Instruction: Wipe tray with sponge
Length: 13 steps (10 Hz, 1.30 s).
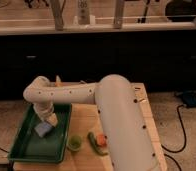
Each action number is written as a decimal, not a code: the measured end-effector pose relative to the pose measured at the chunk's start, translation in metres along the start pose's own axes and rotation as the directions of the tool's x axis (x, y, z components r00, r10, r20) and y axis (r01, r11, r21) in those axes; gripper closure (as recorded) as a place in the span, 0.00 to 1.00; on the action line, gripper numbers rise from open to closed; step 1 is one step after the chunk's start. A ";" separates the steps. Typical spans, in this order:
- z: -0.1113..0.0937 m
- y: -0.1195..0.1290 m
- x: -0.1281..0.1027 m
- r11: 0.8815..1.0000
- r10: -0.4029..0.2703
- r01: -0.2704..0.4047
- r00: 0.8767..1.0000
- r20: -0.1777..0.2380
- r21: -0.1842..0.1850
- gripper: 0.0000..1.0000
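Note:
The dark green tray (pixel 26 147) lies at the left of the wooden table. The pale blue-grey sponge (pixel 42 129) rests on the tray floor near its middle. My white arm reaches left from the lower right and bends down into the tray. My gripper (pixel 49 120) holds the sponge by its upper right edge.
A small round green cup (pixel 74 143) stands on the wooden table (pixel 83 117) just right of the tray. A green vegetable and a separate orange one lie beside it. A dark counter wall runs behind. Cables lie on the floor at right (pixel 183 125).

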 end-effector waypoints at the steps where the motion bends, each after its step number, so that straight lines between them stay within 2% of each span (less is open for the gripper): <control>1: 0.004 -0.011 -0.010 0.999 -0.041 0.041 0.999 0.009 -0.003 0.98; 3: 0.009 -0.015 -0.038 0.992 -0.127 0.127 0.991 0.032 -0.009 0.98; 6: 0.013 0.000 -0.077 0.974 -0.225 0.226 0.972 0.063 -0.012 0.98; 8: 0.013 0.017 -0.085 0.967 -0.253 0.255 0.965 0.073 -0.020 0.98; 11: 0.003 0.042 -0.059 0.976 -0.212 0.214 0.976 0.050 -0.033 0.98; 12: 0.001 0.043 -0.044 0.980 -0.191 0.193 0.981 0.039 -0.041 0.98; 13: -0.001 0.038 -0.015 0.987 -0.149 0.150 0.989 0.022 -0.053 0.98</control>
